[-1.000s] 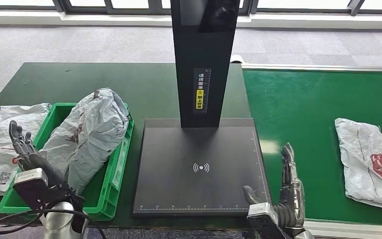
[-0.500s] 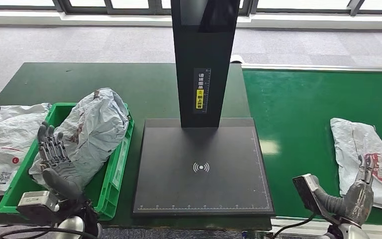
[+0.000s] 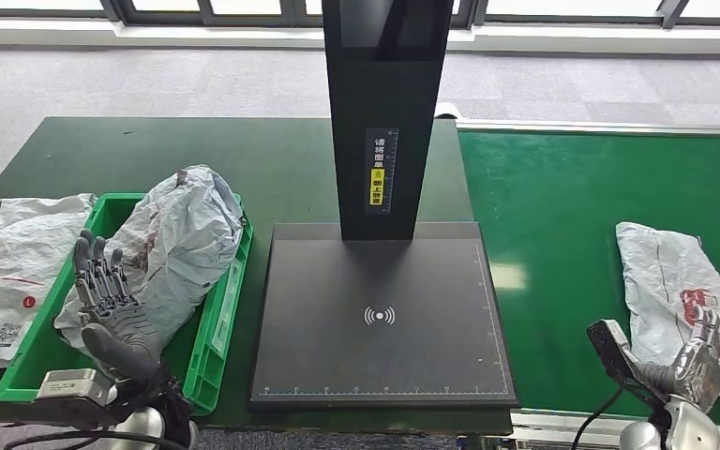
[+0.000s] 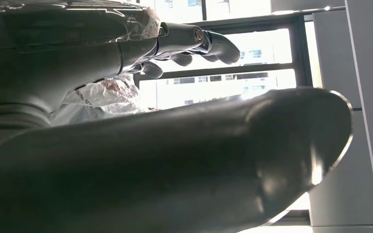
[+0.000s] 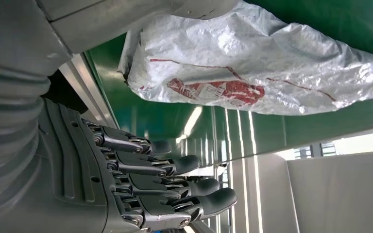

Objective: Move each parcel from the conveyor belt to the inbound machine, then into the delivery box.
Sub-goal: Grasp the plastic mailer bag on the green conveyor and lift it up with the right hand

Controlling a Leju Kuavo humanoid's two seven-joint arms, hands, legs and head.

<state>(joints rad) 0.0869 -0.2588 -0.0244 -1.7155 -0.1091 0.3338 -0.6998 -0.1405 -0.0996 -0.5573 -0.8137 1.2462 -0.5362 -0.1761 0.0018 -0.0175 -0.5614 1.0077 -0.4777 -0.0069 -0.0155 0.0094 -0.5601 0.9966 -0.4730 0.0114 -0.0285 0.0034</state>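
Parcel [image 3: 680,300], white with red print, lies on the green belt [image 3: 562,216], right of the black scanner [image 3: 380,314]. Right hand [image 3: 698,352] hovers at its near edge, fingers spread, holding nothing. Left hand [image 3: 108,300] is spread beside the grey bag [image 3: 173,244] in the green box [image 3: 220,309].

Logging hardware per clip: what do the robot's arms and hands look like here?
Silver metallic forearms with black cables looping near the wrists. The left hand and right hand are grey, with darker segmented fingers ending in rounded tips, a thick smooth grey thumb, and a grey ribbed cover behind the palm. Boxy grey wrist modules.
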